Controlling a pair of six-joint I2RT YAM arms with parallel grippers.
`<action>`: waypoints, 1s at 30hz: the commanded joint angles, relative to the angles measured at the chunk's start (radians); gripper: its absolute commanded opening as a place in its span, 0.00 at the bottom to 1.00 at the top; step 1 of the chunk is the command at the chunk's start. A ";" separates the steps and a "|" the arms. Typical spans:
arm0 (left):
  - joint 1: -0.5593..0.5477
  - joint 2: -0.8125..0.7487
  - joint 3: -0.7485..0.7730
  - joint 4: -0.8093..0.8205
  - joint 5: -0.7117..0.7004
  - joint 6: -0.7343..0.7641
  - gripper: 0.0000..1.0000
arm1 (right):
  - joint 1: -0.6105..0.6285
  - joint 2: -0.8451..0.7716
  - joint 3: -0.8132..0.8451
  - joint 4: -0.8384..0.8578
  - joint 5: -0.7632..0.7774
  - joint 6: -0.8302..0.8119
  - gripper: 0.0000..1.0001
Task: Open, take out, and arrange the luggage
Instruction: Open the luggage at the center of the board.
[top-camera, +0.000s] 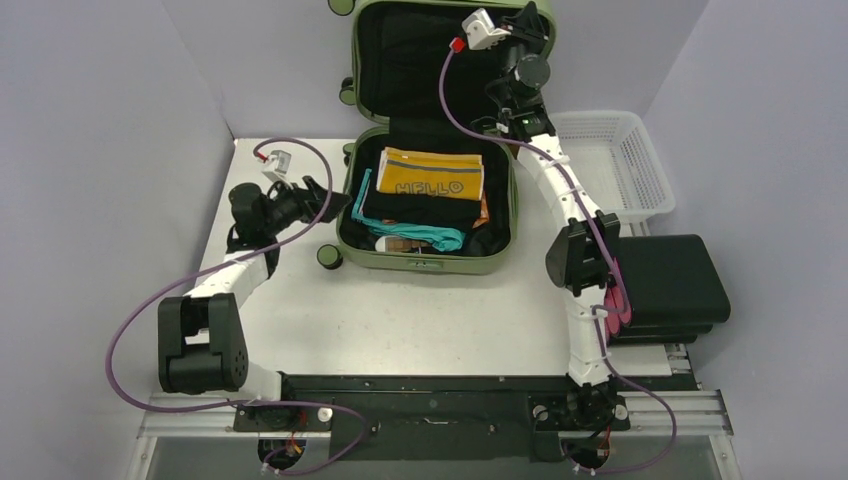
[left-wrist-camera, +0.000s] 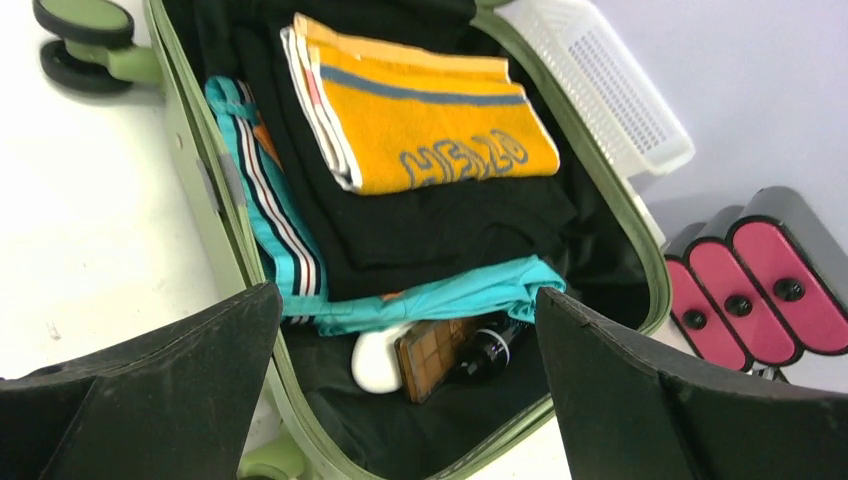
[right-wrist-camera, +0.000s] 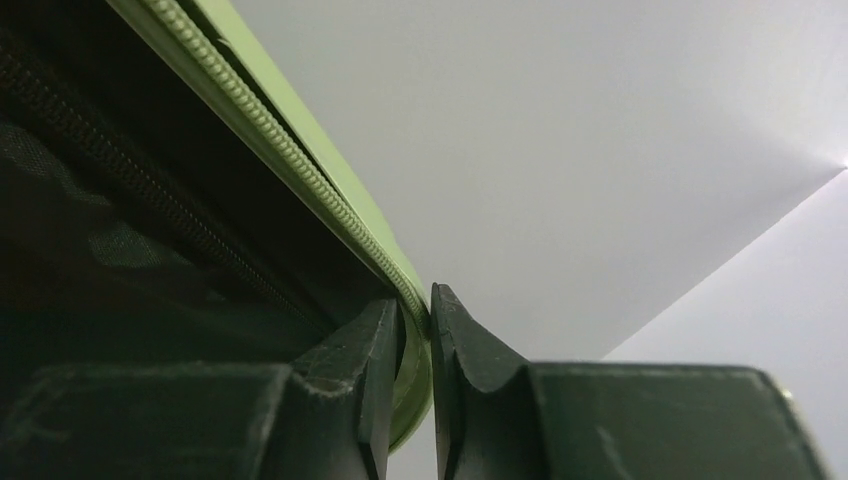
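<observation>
The light olive-green luggage (top-camera: 425, 264) lies open at the back of the table, its lid (top-camera: 400, 60) standing upright. My right gripper (top-camera: 533, 28) (right-wrist-camera: 416, 300) is shut on the lid's green zippered rim (right-wrist-camera: 300, 170) at its upper right corner. My left gripper (top-camera: 335, 200) (left-wrist-camera: 408, 295) hovers open at the luggage's left side, nothing between its fingers. Inside lie a yellow "HELLO" towel (top-camera: 432, 173) (left-wrist-camera: 430, 115), folded black clothes (left-wrist-camera: 440, 220), a teal striped garment (left-wrist-camera: 450, 295), a white object (left-wrist-camera: 375, 365), a brown palette (left-wrist-camera: 435, 350) and a dark bottle (left-wrist-camera: 490, 350).
A white mesh basket (top-camera: 620, 165) (left-wrist-camera: 600, 85) stands right of the luggage. A black case with a pink-red side (top-camera: 670, 285) (left-wrist-camera: 760, 275) lies at the table's right edge beside the right arm. Grey walls enclose the table on three sides.
</observation>
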 joint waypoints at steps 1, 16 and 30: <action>-0.014 -0.030 0.041 -0.117 0.014 0.137 0.96 | -0.012 0.129 0.130 0.104 -0.071 -0.002 0.15; -0.029 -0.055 -0.004 -0.136 -0.026 0.192 0.96 | 0.013 0.049 -0.016 0.304 -0.086 0.009 0.80; -0.057 -0.054 0.017 -0.175 -0.161 0.222 0.96 | 0.061 -0.138 -0.067 0.094 -0.145 0.070 0.82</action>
